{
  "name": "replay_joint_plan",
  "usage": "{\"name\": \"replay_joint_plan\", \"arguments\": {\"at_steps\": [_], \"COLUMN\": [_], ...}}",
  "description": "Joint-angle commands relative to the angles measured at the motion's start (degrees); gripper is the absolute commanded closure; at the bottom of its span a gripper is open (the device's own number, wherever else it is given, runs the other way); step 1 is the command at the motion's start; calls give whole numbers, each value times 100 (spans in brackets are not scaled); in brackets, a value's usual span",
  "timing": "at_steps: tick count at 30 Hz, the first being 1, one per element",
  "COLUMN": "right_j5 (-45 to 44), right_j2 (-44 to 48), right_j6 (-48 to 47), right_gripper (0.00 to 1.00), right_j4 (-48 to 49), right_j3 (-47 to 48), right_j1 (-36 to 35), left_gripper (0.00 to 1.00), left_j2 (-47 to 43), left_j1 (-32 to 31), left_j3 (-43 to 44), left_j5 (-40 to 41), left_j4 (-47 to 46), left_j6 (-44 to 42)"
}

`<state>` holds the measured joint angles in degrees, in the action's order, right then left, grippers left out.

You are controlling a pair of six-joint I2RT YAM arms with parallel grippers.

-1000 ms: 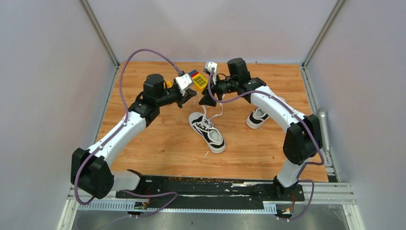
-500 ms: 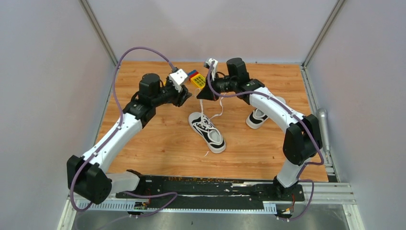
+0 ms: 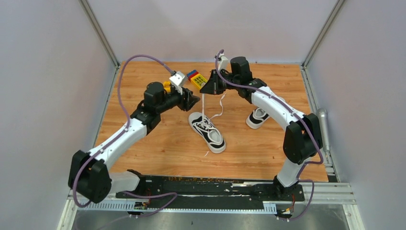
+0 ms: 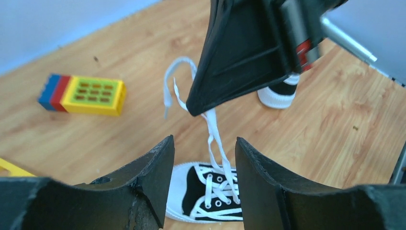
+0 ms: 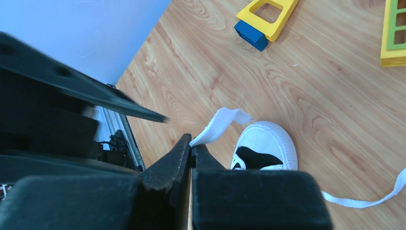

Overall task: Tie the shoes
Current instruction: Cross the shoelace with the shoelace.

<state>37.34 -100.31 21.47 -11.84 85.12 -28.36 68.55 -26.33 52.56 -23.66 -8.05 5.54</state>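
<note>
Black canvas sneaker (image 3: 207, 132) with a white toe cap lies at the centre of the top view. Its lace (image 3: 203, 102) runs straight up the frame to the right gripper (image 3: 204, 89), whose jaws are pinched closed on it. The left gripper (image 3: 193, 100), jaws spread, hovers just left of the lace. A second sneaker (image 3: 257, 118) lies right of centre, and toy blocks (image 3: 197, 79) sit at upper centre.

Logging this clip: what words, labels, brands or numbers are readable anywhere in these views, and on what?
No readable text in any view.
Red mark on the right gripper: too blurred to read, if it is lettering at all.
Shoes: no brand or print visible.
Toy blocks: plain colours, no lettering.
</note>
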Motion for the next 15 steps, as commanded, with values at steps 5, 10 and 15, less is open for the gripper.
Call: {"name": "replay_joint_plan", "arguments": {"at_steps": [5, 10, 15], "right_j5": [-49, 45, 19], "right_j2": [-58, -145, -164], "right_j6": [533, 557, 560], "right_gripper": [100, 100, 100], "right_j4": [262, 305, 322], "right_j3": [149, 188, 197], "right_j1": [37, 67, 75], "left_gripper": [44, 51, 72], "left_j2": [891, 1214, 1427], "left_j1": [-224, -262, -268], "left_j3": [77, 143, 285], "left_j5": [19, -19, -176], "left_j4": [-1385, -1597, -1706], "left_j6": [300, 483, 549]}}
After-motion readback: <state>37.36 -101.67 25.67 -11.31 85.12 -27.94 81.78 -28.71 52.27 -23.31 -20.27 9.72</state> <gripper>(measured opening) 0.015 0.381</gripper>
